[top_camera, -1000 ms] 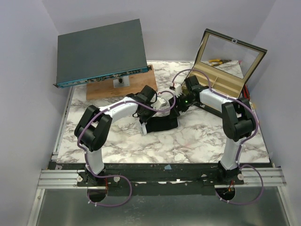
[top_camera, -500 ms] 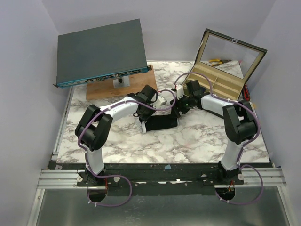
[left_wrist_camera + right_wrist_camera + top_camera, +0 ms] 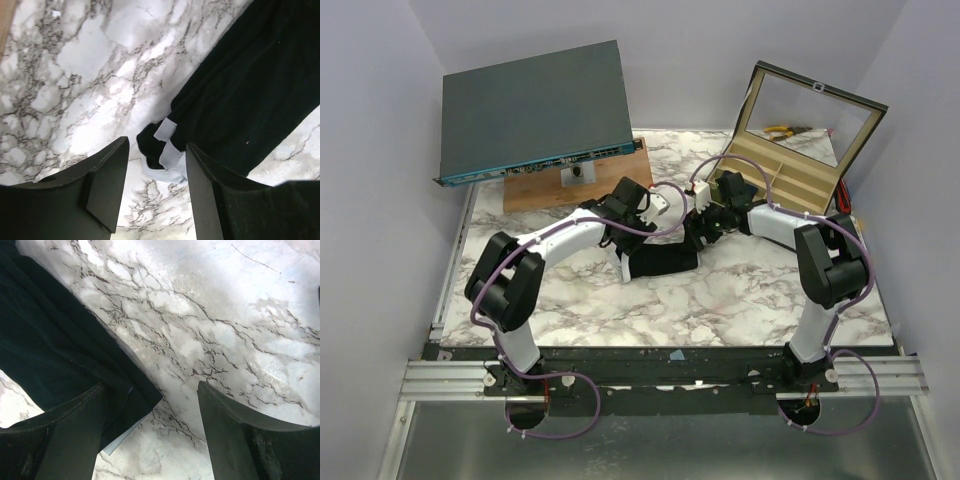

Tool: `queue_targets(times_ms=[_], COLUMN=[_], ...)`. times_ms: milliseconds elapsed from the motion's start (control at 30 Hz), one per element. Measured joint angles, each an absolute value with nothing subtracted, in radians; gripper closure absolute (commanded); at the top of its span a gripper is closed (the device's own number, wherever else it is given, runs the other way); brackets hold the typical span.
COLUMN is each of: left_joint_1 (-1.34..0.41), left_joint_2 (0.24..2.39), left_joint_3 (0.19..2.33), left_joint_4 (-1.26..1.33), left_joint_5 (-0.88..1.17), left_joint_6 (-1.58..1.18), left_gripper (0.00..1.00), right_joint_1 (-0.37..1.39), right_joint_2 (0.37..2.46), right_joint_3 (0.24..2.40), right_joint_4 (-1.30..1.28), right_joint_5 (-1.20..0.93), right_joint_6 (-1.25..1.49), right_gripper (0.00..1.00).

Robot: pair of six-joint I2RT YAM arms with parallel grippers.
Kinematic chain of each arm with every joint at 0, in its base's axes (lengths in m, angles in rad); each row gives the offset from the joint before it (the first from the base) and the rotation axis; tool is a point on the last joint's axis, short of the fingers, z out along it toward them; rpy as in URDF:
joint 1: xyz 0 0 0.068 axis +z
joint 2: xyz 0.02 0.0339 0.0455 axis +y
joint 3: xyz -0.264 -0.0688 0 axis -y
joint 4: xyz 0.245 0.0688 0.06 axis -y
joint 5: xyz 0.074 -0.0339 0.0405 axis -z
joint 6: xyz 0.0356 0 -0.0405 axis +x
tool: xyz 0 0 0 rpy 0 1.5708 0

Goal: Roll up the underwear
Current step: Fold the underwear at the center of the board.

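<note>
Overhead, a black underwear (image 3: 660, 262) lies as a flat, folded strip near the middle of a white marble-patterned desk (image 3: 740, 295). Both robot arms reach inward and meet just above its far edge.

From the left wrist camera, the left gripper (image 3: 156, 152) hangs above the desk with its two dark fingers (image 3: 107, 182) spread apart and nothing held between them. A corner of the underwear, showing a bit of white trim (image 3: 167, 150), lies on the marble below the gap. The rest of the black fabric stretches away toward the upper right of that view.

From the right wrist camera, the right gripper (image 3: 150, 390) is likewise released, with its fingers wide apart. One finger sits over the black fabric and the other over bare marble. An edge of the garment, with a pale sliver peeking out beneath it, lies between them.

At the back left of the desk, a flat dark grey equipment case (image 3: 535, 110) rests tilted on a wooden block (image 3: 570, 185). At the back right stands an open wooden box (image 3: 785, 175) with its glass lid raised.
</note>
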State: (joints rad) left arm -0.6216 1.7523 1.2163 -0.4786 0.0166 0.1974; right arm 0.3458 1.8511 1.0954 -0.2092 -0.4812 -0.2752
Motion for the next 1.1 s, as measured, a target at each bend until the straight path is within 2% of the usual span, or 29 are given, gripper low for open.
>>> queue_targets(times_ms=[400,733,1100], left_joint_1=[-0.610,-0.603,-0.680], left_joint_2=[1.716,1.527,1.669], left_joint_3=[1.161,1.064,1.069], left_joint_4=[-0.427,-0.346,-0.340], left_joint_5=[-0.084,0.012,0.030], left_joint_6=[0.216,0.223,0.310], left_gripper=[0.44,0.41,0.41], right_joint_1=[0.346,0.346,0.350], right_joint_2=[1.846,1.842,1.838], right_joint_3=[1.095,1.099,1.098], right_joint_4=[-0.207,-0.229,-0.234], right_joint_5=[-0.457,-0.453,-0.439], right_joint_6=[-0.284,-0.284,-0.285], right_gripper=[0.25,0.24,0.23])
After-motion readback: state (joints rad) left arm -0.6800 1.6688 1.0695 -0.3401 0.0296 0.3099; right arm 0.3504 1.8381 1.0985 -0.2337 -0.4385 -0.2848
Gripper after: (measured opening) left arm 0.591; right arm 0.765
